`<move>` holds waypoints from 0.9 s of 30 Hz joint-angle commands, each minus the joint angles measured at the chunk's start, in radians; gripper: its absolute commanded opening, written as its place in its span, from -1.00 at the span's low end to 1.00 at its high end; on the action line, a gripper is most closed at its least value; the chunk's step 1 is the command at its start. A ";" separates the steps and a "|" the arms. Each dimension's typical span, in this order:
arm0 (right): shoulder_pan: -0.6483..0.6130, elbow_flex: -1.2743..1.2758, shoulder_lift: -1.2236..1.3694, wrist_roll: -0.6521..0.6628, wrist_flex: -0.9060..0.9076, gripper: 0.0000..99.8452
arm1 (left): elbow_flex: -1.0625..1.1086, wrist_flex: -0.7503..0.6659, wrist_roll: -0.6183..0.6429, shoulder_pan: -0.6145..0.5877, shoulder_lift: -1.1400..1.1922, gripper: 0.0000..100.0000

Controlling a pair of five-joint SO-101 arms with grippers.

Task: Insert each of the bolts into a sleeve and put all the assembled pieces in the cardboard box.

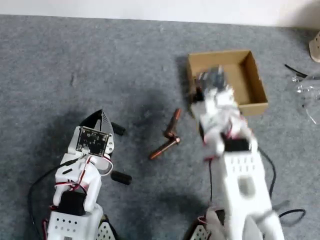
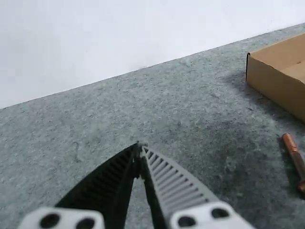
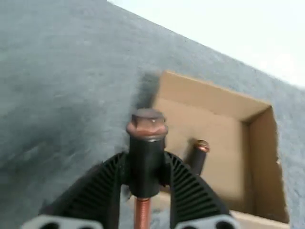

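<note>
Over cardboard box (image 3: 209, 98), right hand (image 3: 145, 164) with bolt (image 3: 147, 124)

The left gripper (image 2: 139, 147) sits low with jaws closed, while the right gripper (image 3: 145, 162), extended forward, seems clamped.

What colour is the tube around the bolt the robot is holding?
The sleeve is black; the right wrist view shows it best.

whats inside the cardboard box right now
One sleeved bolt lies in the cardboard box. The right gripper, shut on another sleeved bolt, covers part of the box's inside, so anything there is hidden.
</note>
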 commanded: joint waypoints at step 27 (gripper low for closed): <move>0.042 -0.539 0.766 -0.049 -0.030 -0.66 | 0.019 0.006 -0.003 -0.007 -0.015 -0.99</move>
